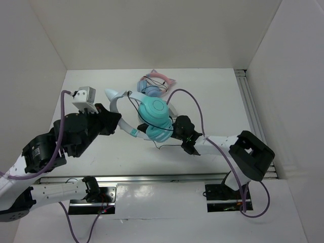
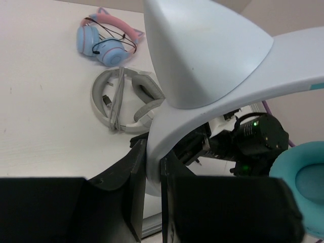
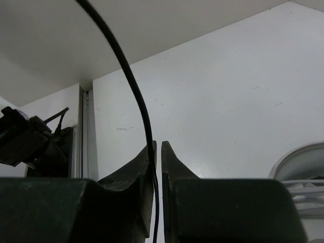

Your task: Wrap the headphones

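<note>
The headphones, with teal ear cups (image 1: 154, 113) and a pale headband (image 1: 117, 104) with cat-ear points, are held up over the middle of the table. My left gripper (image 1: 115, 121) is shut on the headband; in the left wrist view its jaws (image 2: 153, 169) pinch the band just below one cat-ear point (image 2: 202, 50). A teal cup (image 2: 302, 177) shows at the right edge there. My right gripper (image 1: 175, 129) sits below the held headphones. In the right wrist view its jaws (image 3: 158, 148) are closed on the thin black cable (image 3: 135, 93), which arcs up and away.
A pink-banded blue-cupped pair (image 1: 154, 83) (image 2: 104, 38) lies at the back of the table. A grey-and-white pair (image 2: 126, 98) lies on the table under the held headphones. White walls enclose the table, and a metal rail (image 1: 250, 101) runs along the right side.
</note>
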Robot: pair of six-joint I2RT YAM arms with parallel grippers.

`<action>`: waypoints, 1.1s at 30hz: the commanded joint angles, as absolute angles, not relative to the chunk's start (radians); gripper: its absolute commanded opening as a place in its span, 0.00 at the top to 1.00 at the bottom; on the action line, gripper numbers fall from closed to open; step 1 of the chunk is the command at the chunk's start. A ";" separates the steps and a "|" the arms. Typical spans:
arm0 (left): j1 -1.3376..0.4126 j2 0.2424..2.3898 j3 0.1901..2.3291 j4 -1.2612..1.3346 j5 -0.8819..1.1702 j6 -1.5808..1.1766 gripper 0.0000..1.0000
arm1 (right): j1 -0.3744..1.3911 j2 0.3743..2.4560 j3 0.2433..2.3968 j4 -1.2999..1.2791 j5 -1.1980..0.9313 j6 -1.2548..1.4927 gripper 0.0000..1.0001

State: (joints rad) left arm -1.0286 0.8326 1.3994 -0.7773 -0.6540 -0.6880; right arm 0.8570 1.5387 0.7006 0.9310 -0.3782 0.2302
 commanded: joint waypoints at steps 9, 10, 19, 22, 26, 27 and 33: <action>-1.032 0.841 1.517 -0.664 -0.896 -0.781 1.00 | 0.876 1.637 0.589 1.197 -0.428 0.311 0.87; -1.032 0.841 1.528 -0.664 -0.922 -0.781 1.00 | 0.876 1.637 0.589 1.209 -0.419 0.321 0.87; -1.032 0.900 1.600 -0.696 -1.043 -0.736 1.00 | 0.894 1.646 0.522 1.218 -0.391 0.311 0.93; -1.032 0.913 1.609 -0.707 -1.098 -0.736 1.00 | 0.905 1.635 0.511 1.189 -0.356 0.285 0.99; -0.994 0.931 1.609 -0.718 -1.164 -0.726 1.00 | 0.978 1.570 0.482 1.102 -0.302 0.227 1.00; -0.983 0.945 1.609 -0.718 -1.164 -0.726 1.00 | 1.006 1.551 0.482 1.085 -0.275 0.204 1.00; -0.830 0.969 1.556 -0.670 -1.201 -0.647 1.00 | 1.210 1.379 0.462 0.876 -0.060 0.078 1.00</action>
State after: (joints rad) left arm -0.8841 0.9813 1.5558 -0.7979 -1.1358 -0.6807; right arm 1.1481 1.4666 0.4709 0.9520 -0.1837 0.1600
